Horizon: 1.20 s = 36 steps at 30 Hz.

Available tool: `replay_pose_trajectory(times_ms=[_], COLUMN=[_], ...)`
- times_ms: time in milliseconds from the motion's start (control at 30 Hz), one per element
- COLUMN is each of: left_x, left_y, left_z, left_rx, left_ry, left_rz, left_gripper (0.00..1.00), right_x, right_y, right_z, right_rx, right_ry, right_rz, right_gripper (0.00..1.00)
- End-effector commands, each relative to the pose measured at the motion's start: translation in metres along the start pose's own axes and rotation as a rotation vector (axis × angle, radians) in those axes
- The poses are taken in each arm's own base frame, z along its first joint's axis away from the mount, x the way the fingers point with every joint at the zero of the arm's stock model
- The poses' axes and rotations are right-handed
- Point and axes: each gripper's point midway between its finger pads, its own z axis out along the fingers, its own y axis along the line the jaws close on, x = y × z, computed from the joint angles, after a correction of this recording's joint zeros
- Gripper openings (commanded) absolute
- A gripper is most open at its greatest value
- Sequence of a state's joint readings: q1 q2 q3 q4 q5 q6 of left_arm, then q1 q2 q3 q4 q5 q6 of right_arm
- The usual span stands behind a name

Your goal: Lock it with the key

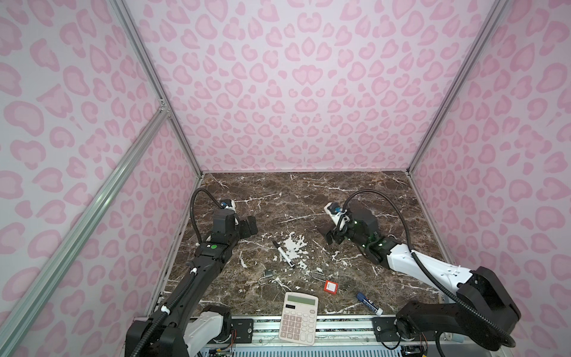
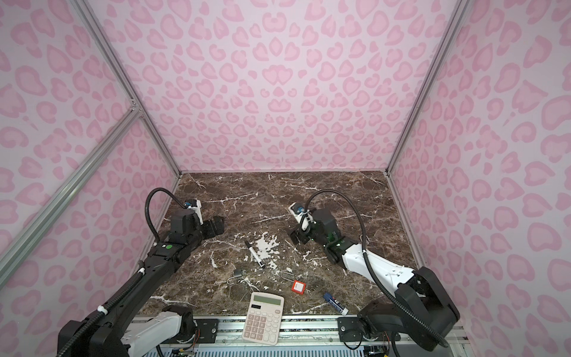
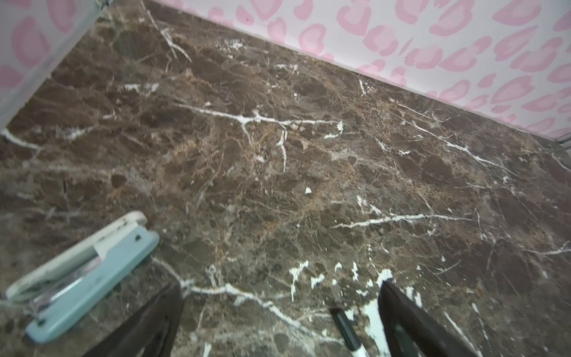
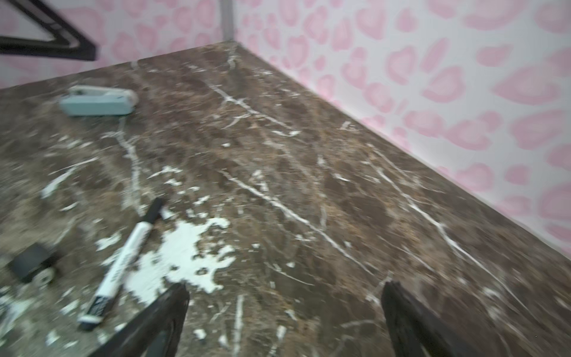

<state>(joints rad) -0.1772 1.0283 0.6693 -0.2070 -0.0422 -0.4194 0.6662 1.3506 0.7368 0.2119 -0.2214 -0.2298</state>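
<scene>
— Padlock (image 1: 269, 273) in grey: whereabouts?
— Flat on the marbled tabletop (image 1: 309, 191), toward the front, shackle swung open, just behind the calculator (image 1: 298, 318). Red padlock (image 1: 330, 286) to the right of the grey padlock (image 2: 238, 272), apart from it, shackle open too.
— Key?
— Cannot tell: too small in both top views, too blurred in the right wrist view.
— Left end effector?
— Left end effector (image 1: 250, 227) spread wide, gripping nothing, hovering over bare tabletop on the left side, well apart from both padlocks. In the left wrist view, dark fingers (image 3: 148, 321) with open marble between them, pale blue stapler (image 3: 83, 275) lying off to one side.
— Right end effector?
— Right end effector (image 1: 332, 236) spread just as wide, empty, over the middle right of the tabletop, behind the red padlock and well apart from it.
— Other bits lying about?
— White marker (image 1: 283, 254) with a black cap, between the two end effectors, behind the grey padlock. Blue-and-white tube (image 1: 369, 303) near the front edge, right of the red padlock. Calculator overhanging the front edge onto the metal rail (image 1: 340, 327).
</scene>
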Motion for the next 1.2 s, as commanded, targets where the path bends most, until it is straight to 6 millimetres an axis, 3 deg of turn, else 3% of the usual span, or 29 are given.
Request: replay_pose_trajectory(times_ms=[0, 133, 233, 400, 800, 1167], left_x=[0.027, 0.018, 0.014, 0.018, 0.035, 0.050], left_y=[0.000, -0.012, -0.004, 0.005, 0.027, 0.032], left_z=[-0.011, -0.019, -0.019, -0.021, -0.024, -0.027], left_rx=[0.013, 0.071, 0.066, 0.084, 0.116, 0.119], left_ry=[0.115, 0.148, 0.182, 0.219, 0.263, 0.282], left_rz=[-0.142, -0.201, -0.269, -0.371, -0.557, -0.579], left_gripper=[0.99, 0.99, 0.99, 1.00, 0.97, 0.96], right_x=[0.016, 0.015, 0.017, 0.028, 0.046, 0.061], right_y=[0.051, 0.100, 0.130, 0.163, 0.201, 0.226], right_z=[0.014, 0.035, 0.049, 0.065, 0.094, 0.107], right_rx=[-0.175, -0.332, -0.413, -0.519, -0.642, -0.701], right_ry=[0.104, 0.133, 0.170, 0.225, 0.288, 0.325], right_rz=[-0.170, -0.255, -0.332, -0.420, -0.519, -0.567], right_gripper=[0.99, 0.92, 0.90, 0.82, 0.67, 0.59])
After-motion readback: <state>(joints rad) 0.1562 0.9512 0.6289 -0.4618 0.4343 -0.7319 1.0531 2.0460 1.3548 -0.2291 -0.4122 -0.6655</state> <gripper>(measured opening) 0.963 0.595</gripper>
